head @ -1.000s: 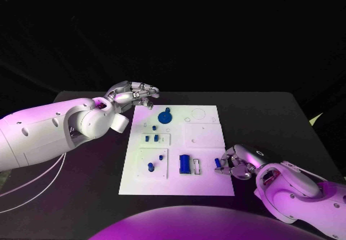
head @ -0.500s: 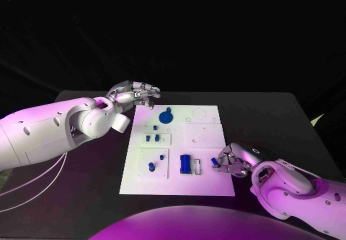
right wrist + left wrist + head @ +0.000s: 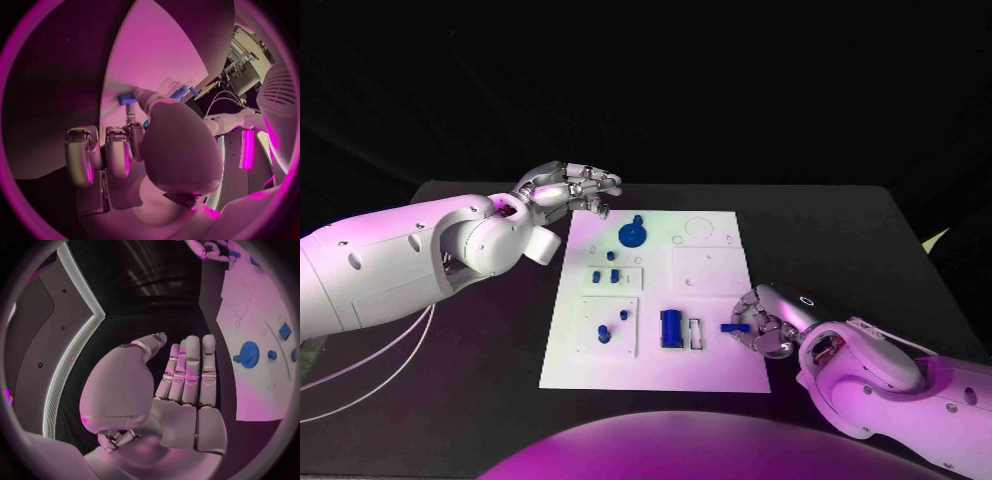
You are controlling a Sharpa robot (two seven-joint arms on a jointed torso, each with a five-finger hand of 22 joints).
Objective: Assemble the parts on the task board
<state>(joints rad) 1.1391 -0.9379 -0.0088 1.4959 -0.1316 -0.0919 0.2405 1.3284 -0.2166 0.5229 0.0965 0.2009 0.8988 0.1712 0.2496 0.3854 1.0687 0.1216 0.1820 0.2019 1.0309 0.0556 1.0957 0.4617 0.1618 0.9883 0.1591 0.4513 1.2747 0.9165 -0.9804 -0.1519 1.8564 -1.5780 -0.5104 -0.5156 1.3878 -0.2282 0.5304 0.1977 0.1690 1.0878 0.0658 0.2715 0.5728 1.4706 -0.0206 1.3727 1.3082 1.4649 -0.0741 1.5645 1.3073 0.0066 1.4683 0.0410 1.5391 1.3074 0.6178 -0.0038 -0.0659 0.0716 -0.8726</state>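
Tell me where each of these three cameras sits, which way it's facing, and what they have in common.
Head view: on the robot's head, looking down at the task board; both arms enter, left robot hand, right robot hand pinching a small blue part.
Left wrist view: behind the left hand's flat fingers, facing the dark curtain, with the board's blue gear off at the right.
Right wrist view: behind the right hand, facing the board.
Shared: head and right wrist views both show the pinched part; all show the board.

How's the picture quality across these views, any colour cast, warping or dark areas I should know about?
Head view: magenta light washes both arms and tints the task board, while the background falls to black. Left wrist view: fisheye bends the board's edges; the left hand is evenly lit. Right wrist view: strong pink cast; the right hand sits close and looks soft.
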